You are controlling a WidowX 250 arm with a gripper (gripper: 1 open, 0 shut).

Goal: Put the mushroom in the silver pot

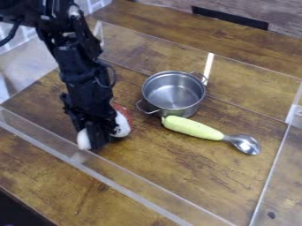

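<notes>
My black gripper [94, 132] points straight down at the left of the table, shut on the mushroom [116, 124]. The mushroom is a small white lump with a red patch, partly hidden by the fingers, and it sits at or just above the wood. Off to the right and slightly further back stands the silver pot [174, 92], round, shiny and empty, with small side handles. Only a narrow strip of table separates it from the gripper.
A yellow-green corn-like piece [193, 129] with a metal spoon end [245, 145] lies just in front of the pot. A thin pale stick [209, 65] leans behind the pot. Low clear walls [71, 150] border the wooden table.
</notes>
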